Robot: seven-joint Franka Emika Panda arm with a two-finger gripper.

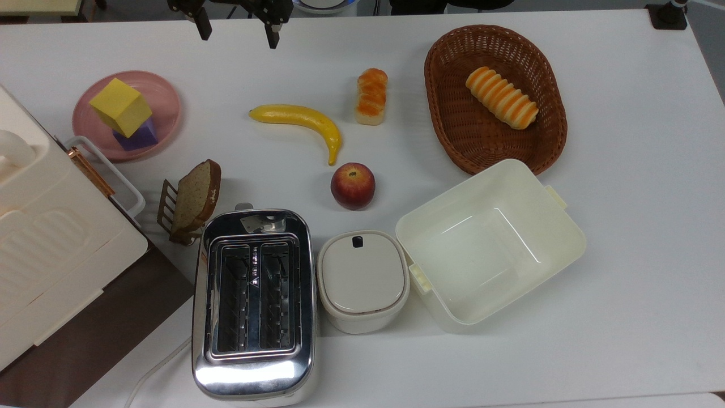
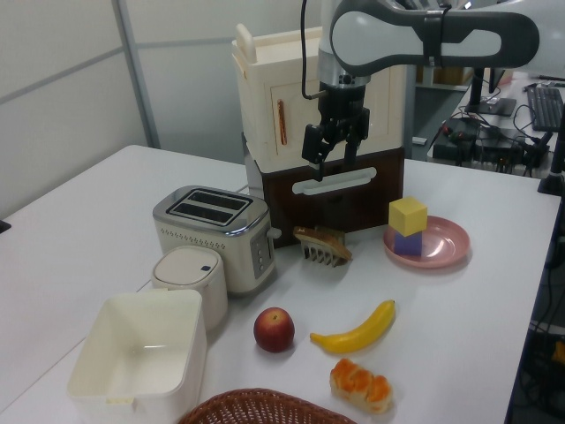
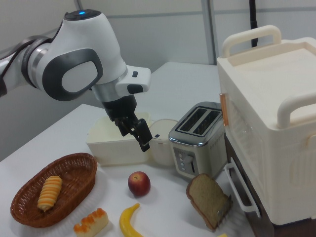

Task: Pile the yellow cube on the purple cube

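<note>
yellow cube (image 1: pixel 119 106) yellow | purple cube (image 1: pixel 139 136) purple-blue | plate (image 1: pixel 164 110) pink | desk (image 1: pixel 623 226) white | basket (image 1: pixel 453 102) brown | bun (image 1: pixel 501 97) orange-cream striped
</note>
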